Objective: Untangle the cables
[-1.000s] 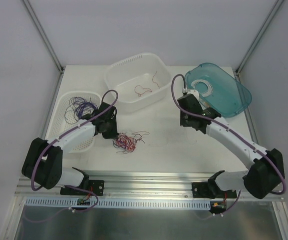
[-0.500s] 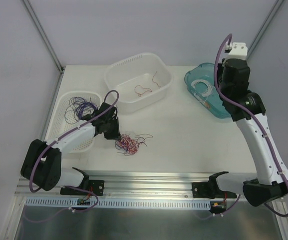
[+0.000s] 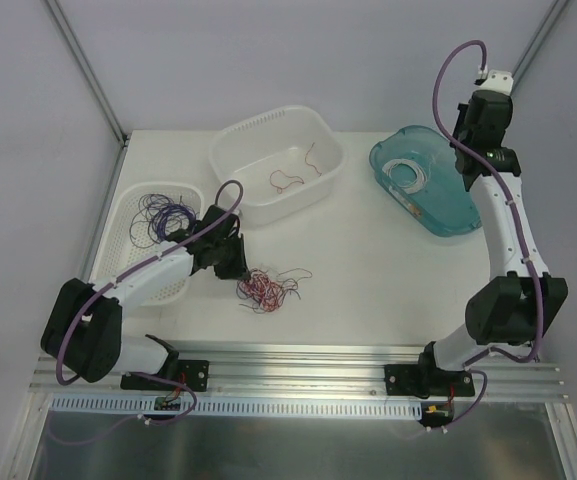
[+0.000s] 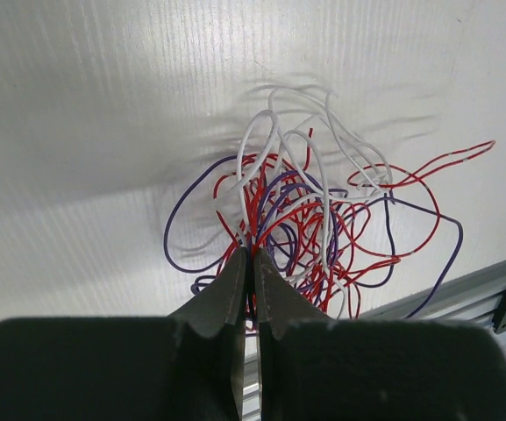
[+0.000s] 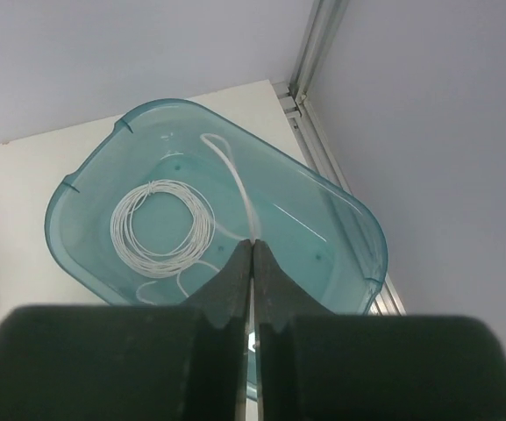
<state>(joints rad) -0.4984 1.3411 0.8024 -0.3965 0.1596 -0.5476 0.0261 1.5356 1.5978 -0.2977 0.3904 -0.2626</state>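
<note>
The left jaws are pressed together on red strands of the cable tangle (image 4: 310,219) on the table (image 4: 77,88). A white cable (image 5: 235,180) is pinched by the right jaws over the teal tub (image 5: 358,232). The tangle should be pinned while single strands are drawn out slowly.

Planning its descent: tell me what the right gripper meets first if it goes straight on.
Likely the teal bin's floor, beside the white coil; the shut right gripper has a white cable at its tips. Depth unclear.
</note>
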